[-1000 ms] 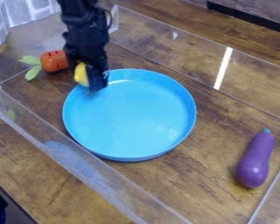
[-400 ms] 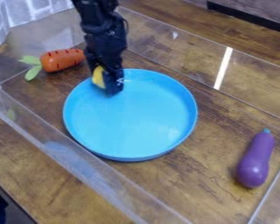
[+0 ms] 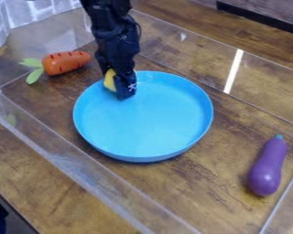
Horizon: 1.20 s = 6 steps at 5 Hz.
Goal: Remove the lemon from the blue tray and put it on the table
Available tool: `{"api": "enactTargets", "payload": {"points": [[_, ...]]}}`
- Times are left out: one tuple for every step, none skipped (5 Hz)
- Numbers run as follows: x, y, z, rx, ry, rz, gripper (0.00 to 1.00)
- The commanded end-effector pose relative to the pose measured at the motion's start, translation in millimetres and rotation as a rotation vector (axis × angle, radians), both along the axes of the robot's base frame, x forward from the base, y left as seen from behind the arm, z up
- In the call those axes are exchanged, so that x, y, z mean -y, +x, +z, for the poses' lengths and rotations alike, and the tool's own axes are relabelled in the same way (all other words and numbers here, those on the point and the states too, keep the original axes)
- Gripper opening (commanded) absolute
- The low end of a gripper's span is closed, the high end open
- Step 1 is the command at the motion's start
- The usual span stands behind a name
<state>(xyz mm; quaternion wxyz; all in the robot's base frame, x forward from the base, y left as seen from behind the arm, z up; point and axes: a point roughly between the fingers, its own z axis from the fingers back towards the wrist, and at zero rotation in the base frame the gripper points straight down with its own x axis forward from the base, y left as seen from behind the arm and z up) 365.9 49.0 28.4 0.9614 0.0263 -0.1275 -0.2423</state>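
The tool point(image 3: 120, 84) pinches the lemon point(image 3: 111, 82) at the blue tray's point(image 3: 161, 137) eleven o'clock rim. Keep that squeeze firm, lift clear of the rim, and carry it toward ten o'clock onto bare table point(image 3: 39, 174), short of the carrot point(image 3: 63, 61).

tray point(image 3: 161, 137): middle of the table point(image 3: 63, 196)
lemon point(image 3: 113, 82): at the tray's far-left rim, between the gripper's point(image 3: 120, 86) fingers
carrot point(image 3: 63, 62): on the table, left of and behind the tray
eggplant point(image 3: 267, 165): on the table, right of the tray
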Motion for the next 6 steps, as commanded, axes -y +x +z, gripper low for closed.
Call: {"api": "enactTargets", "payload": {"points": [[5.7,-3.7,16.0,0.045,0.017,-0.040,0.00],[16.9,-0.2,13.8,0.055,0.029,-0.063,0.00],[27.5,2.3,14.6,0.067,0.041,-0.082,0.00],[39.0,4.0,24.3,0.093,0.058,-0.098,0.00],[32.6,0.1,36.0,0.116,0.078,-0.076,0.00],[29.2,-1.2,31.5,0.121,0.088,-0.067,0.00]]}}
